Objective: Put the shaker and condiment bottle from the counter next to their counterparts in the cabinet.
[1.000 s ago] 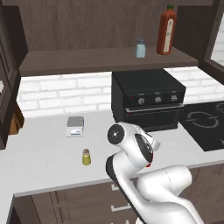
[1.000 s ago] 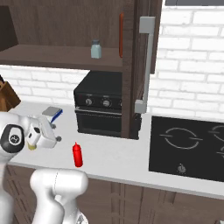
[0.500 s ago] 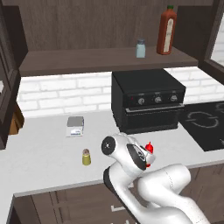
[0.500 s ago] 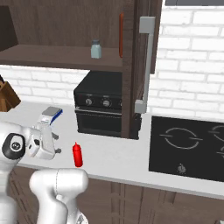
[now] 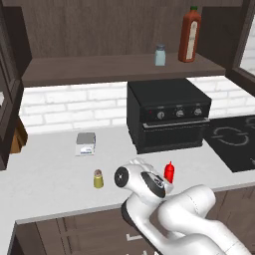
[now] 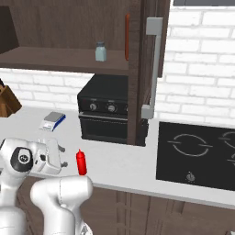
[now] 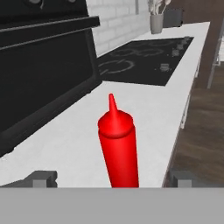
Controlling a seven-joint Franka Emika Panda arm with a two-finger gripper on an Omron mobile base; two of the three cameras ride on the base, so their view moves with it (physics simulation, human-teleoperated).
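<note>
The condiment bottle (image 7: 118,144) stands upright on the white counter, close ahead of my open gripper (image 7: 114,177), between the two fingertips (image 7: 43,177) but apart from both. From the sides the bottle (image 5: 170,172) (image 6: 81,163) sits just right of my gripper (image 6: 64,157), near the counter's front edge. The yellow-olive shaker (image 5: 98,179) stands on the counter to the left of the arm. Up on the cabinet (image 5: 119,69) shelf are the counterparts: a pale blue-grey shaker (image 5: 160,55) (image 6: 100,51) and a tall red-brown sauce bottle (image 5: 190,35).
A black toaster oven (image 5: 167,114) sits on the counter behind the bottle, with a black cooktop (image 6: 197,153) to its right. A small scale (image 5: 85,143) lies at the back left. The open cabinet door (image 6: 147,69) hangs over the counter. A knife block (image 6: 7,101) is far left.
The arm has bent down and the hand has dropped to counter height, turning toward the red bottle. The jaws stay open and nothing on the counter has moved.
</note>
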